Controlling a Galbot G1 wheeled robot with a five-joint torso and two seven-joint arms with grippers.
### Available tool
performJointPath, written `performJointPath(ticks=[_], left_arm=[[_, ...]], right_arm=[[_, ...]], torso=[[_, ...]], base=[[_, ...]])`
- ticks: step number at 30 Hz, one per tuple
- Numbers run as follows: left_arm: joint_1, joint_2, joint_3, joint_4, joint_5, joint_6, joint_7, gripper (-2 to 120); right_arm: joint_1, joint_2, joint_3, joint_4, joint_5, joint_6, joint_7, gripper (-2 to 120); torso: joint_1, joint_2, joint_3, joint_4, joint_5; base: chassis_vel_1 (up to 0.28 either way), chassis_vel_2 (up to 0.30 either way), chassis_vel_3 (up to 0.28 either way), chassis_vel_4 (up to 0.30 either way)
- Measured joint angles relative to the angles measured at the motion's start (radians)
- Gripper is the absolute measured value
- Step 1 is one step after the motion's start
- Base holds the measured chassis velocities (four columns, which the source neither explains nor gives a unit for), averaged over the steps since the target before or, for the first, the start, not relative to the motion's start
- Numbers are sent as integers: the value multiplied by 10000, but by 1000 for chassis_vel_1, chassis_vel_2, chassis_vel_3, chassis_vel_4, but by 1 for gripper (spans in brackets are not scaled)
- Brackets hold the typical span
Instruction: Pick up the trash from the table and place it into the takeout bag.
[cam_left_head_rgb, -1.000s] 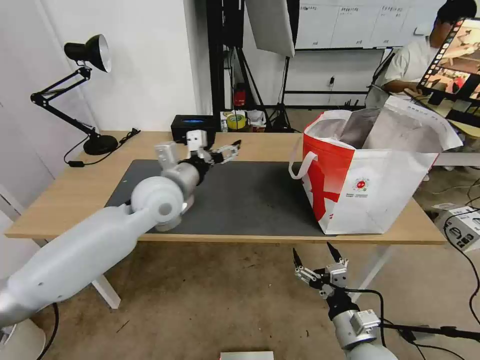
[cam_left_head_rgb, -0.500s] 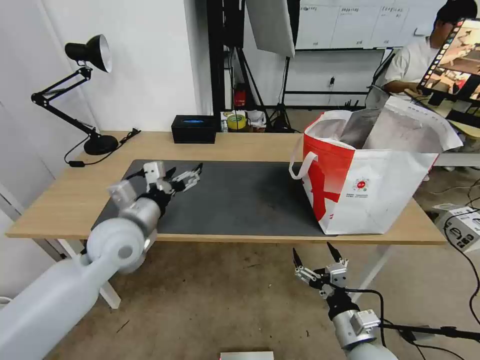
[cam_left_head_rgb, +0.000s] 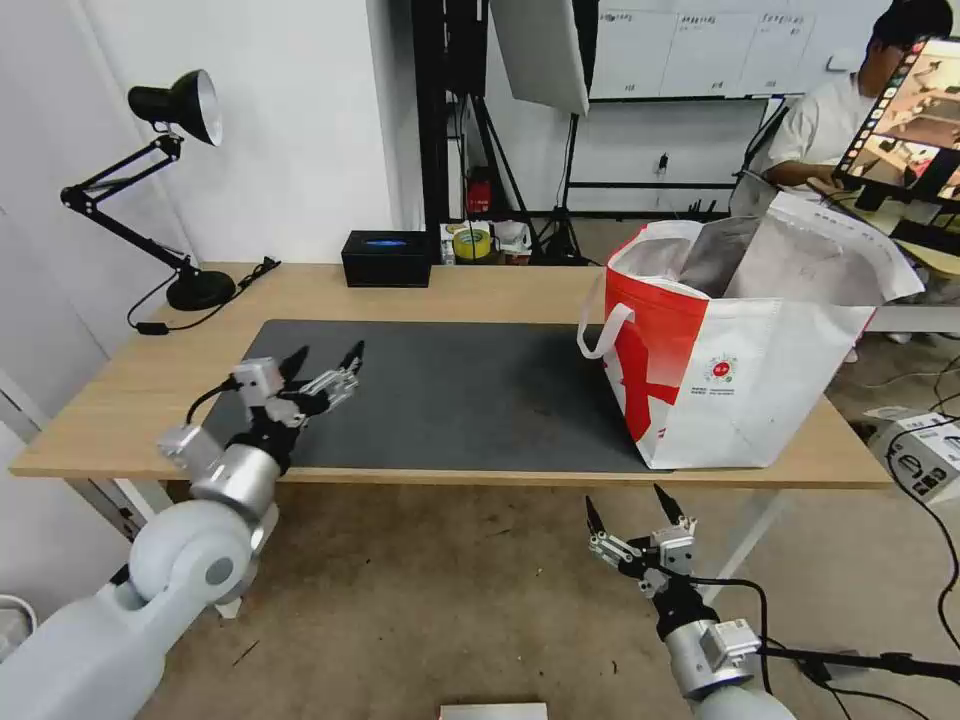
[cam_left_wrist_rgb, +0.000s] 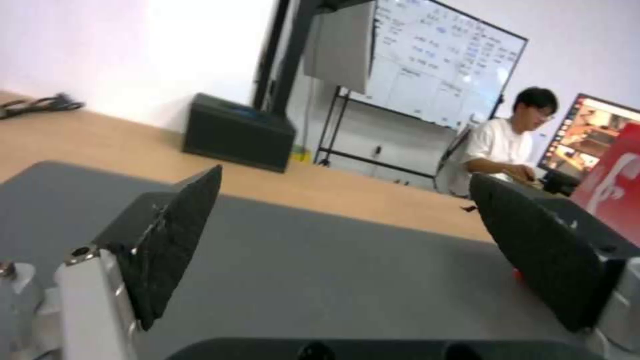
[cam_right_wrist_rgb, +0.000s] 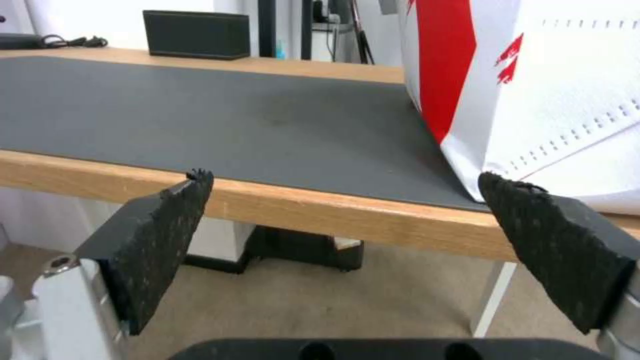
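The big white and red bag (cam_left_head_rgb: 745, 350) stands upright on the worktop (cam_left_head_rgb: 150, 370), at the end of the dark mat (cam_left_head_rgb: 470, 395) and partly on it. Its top is open and the silver lining shows inside. One white loop handle hangs on the side that faces the mat.

The left hand (cam_left_head_rgb: 322, 367) hangs well above the mat's other end, well apart from the bag. Its 2 fingers are spread wide and hold nothing. In the left wrist view the left hand (cam_left_wrist_rgb: 343, 220) points across the mat toward the back of the worktop.

The right hand (cam_left_head_rgb: 635, 510) waits low, in front of the worktop's front edge, near the bag. Its 2 fingers are spread too, with nothing between them.

A black box (cam_left_head_rgb: 386, 258) sits on the worktop behind the mat, far from the bag.
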Motion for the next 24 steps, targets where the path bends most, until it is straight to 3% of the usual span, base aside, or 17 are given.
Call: performJointPath(ticks=[9, 15, 24], left_arm=[[2354, -977, -1683, -494, 904, -198, 1217, 100], [3035, -1422, -2086, -665, 1193, -333, 1603, 100], [4732, -2681, -3042, -782, 2155, -872, 2347, 100]], right_arm=[[0, 0, 0, 0, 0, 0, 0, 100], [0, 0, 0, 0, -1, 0, 0, 100], [0, 0, 0, 0, -1, 0, 0, 100]], torso=[[-1, 0, 0, 1, 2], [-1, 0, 0, 0, 2], [-1, -1, 0, 0, 2]], base=[[0, 0, 0, 0], [0, 0, 0, 0], [0, 0, 0, 0]])
